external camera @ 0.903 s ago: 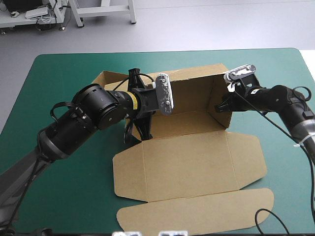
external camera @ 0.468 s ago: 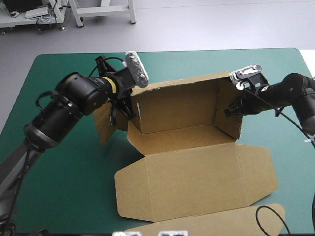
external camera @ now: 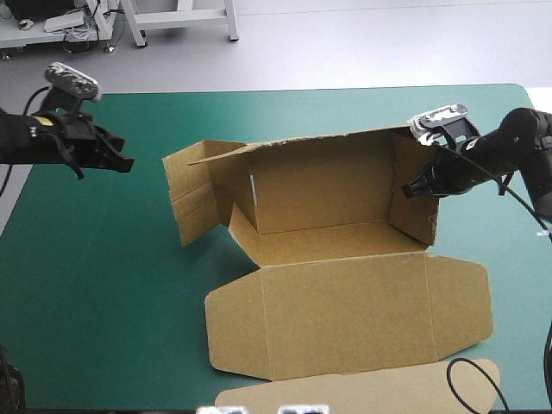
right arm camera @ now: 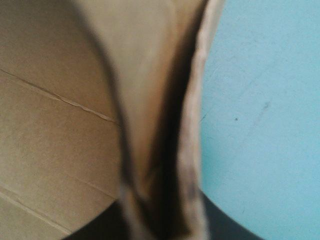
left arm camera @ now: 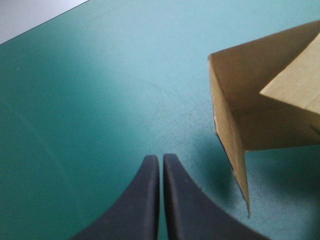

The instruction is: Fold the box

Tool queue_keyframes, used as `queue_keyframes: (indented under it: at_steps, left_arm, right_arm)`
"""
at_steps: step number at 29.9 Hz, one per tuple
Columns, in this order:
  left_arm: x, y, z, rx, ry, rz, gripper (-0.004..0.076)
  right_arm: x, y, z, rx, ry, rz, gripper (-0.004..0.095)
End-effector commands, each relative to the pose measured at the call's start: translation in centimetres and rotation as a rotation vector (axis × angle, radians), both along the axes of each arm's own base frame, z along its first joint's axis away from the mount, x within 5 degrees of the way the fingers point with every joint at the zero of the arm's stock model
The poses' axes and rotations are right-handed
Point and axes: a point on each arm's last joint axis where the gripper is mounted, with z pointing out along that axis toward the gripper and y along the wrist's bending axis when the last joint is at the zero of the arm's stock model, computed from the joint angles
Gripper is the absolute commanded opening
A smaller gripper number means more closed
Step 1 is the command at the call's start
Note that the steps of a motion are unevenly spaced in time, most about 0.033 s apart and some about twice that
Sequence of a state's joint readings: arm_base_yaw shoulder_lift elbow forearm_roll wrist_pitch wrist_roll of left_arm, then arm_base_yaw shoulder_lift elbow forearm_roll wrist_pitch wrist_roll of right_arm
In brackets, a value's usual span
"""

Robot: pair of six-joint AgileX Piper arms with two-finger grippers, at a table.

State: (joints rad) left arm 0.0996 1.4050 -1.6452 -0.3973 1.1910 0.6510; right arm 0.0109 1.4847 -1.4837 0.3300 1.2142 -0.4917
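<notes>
On the table [external camera: 103,285] you have 1 box [external camera: 345,302]: the right end effector [external camera: 411,188] clamps its right wall, the left end effector [left arm camera: 160,157], pinched together, hangs well apart.

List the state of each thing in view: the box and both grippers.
Box: partly folded, back and right walls raised, left wall splayed outward, front panels lying flat.
Left gripper: shut, empty, over the bare teal-green cover, apart from the box.
Right gripper: shut on the box's right wall.
</notes>
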Motion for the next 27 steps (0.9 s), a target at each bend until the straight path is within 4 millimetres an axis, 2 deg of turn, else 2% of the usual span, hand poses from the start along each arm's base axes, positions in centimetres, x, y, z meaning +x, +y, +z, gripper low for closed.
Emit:
queue_keyframes:
  at_steps: [1, 6, 17, 20, 27]
  left_arm:
    - [-1.6, 1.7, 2.1, -0.069, -0.073, 0.061, 0.0013]
    - [-1.4, 3.4, 0.2, -0.093, -0.009, 0.13, 0.0011]
    - [-0.5, 3.0, -4.8, -0.224, 0.098, 0.143, 0.0011]
    - [-0.6, 3.0, -5.4, -0.229, 0.121, 0.143, 0.0011]
    - [-0.6, 2.8, -5.4, -0.249, 0.129, 0.132, 0.0011]
  right_arm:
    - [-0.2, -0.1, 0.9, 0.019, 0.001, -0.005, -0.0018]
    - [1.7, -0.1, -1.5, 0.013, 0.093, -0.045, -0.0018]
    - [5.7, 1.4, -7.1, -0.047, 0.257, -0.052, -0.0018]
    - [6.8, 1.5, -7.5, -0.051, 0.262, -0.058, -0.0018]
    - [8.6, 1.6, -7.5, -0.044, 0.233, -0.082, -0.0018]
